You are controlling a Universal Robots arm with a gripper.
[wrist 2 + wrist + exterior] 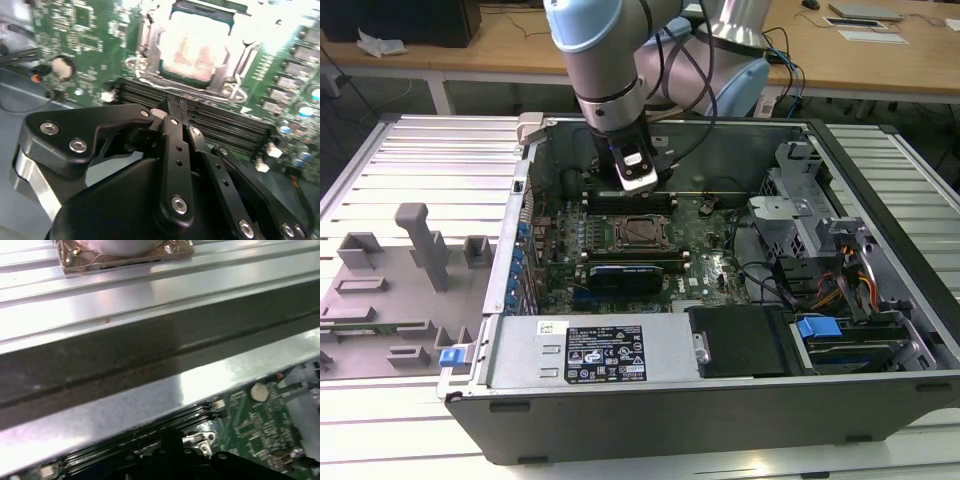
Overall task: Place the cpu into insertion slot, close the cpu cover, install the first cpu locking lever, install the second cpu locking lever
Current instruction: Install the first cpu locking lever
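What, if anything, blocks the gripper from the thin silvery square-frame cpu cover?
Likely yes, reachable: the gripper hangs over the black memory slots right beside the cpu cover, nothing between.

- Ribbed aluminium worktable (pixel 420 160), glare on its slats.
- Wooden desk (pixel 510 45) behind it, on a white leg (pixel 440 95).
- Flat white sheets (pixel 868 36) on the desk, exterior view's right.

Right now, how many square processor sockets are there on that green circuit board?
1. The square, silver-framed insertion slot sits in the middle of the green circuit board, close to the black gripper in the exterior view. The arm hides some board, so another may be covered.
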